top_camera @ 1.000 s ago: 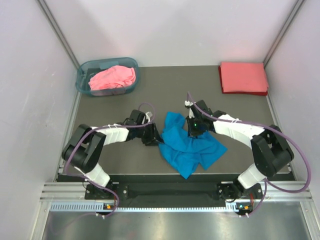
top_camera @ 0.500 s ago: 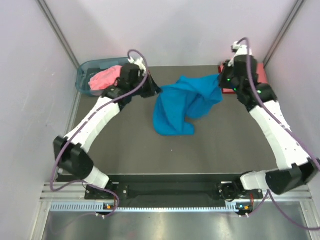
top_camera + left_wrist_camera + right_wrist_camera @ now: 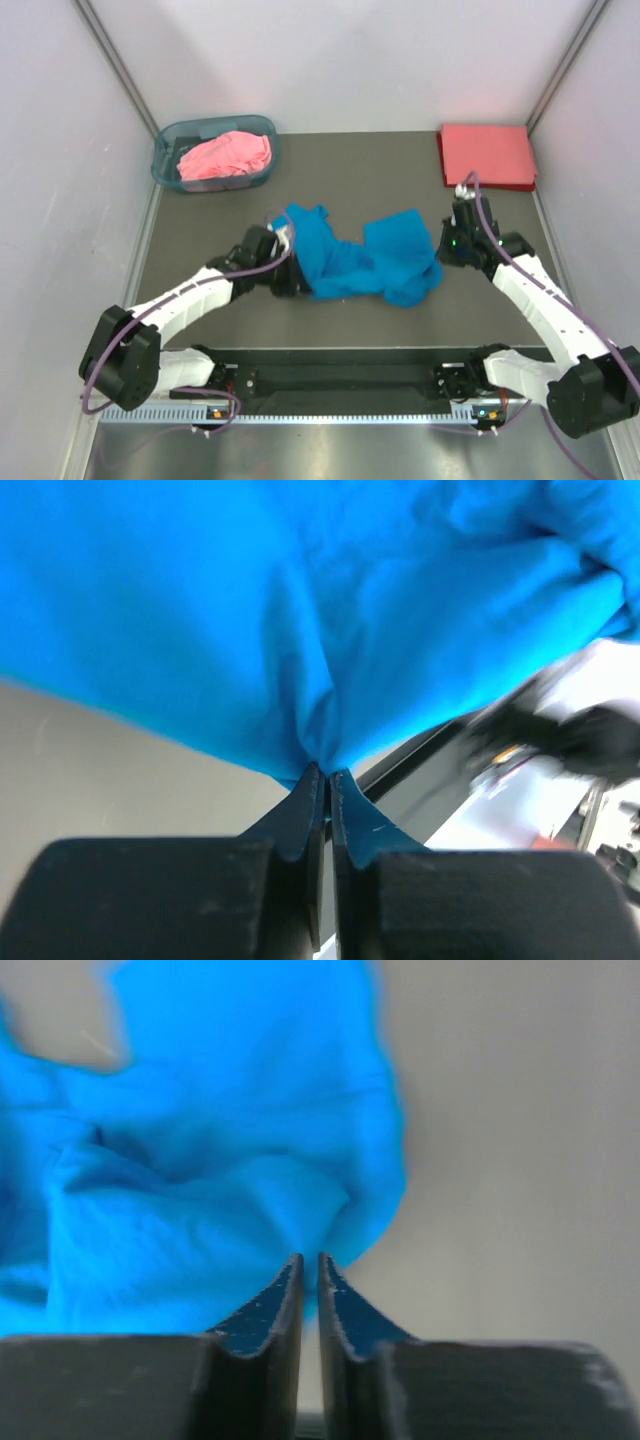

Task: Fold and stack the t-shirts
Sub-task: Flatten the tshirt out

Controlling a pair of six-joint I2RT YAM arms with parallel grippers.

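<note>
— Whereabouts of the blue t-shirt (image 3: 355,260)?
— Down on the counter (image 3: 380,190), in the middle and somewhat toward the near edge. Bunched into a crumpled band running left to right, not folded. Strung loosely between the two arms, with a lobe of cloth pointing toward the far edge at the left end and a broader flap at the right end.
— And at the left gripper (image 3: 322,772)?
— Jaws pinched almost together on a gathered fold at the shirt's left end. Plain from the left wrist view: blue cloth drawn down to a point right at the tips, spreading wide above them.
— Same story at the right gripper (image 3: 309,1258)?
— Much the same. Jaws down to a narrow slit, clamped on the right edge of the blue cloth. Fabric puckered toward the tips, with bare counter to one side. Rather blurred in that wrist view, though.
— Anything else lying about?
— At the far left corner, the translucent blue-grey basket (image 3: 166,160), and heaped loose inside it, the pink t-shirt (image 3: 226,155). At the far right corner, the coral-red t-shirt (image 3: 486,155), folded flat into a neat rectangle. Both well apart from the blue one.
</note>
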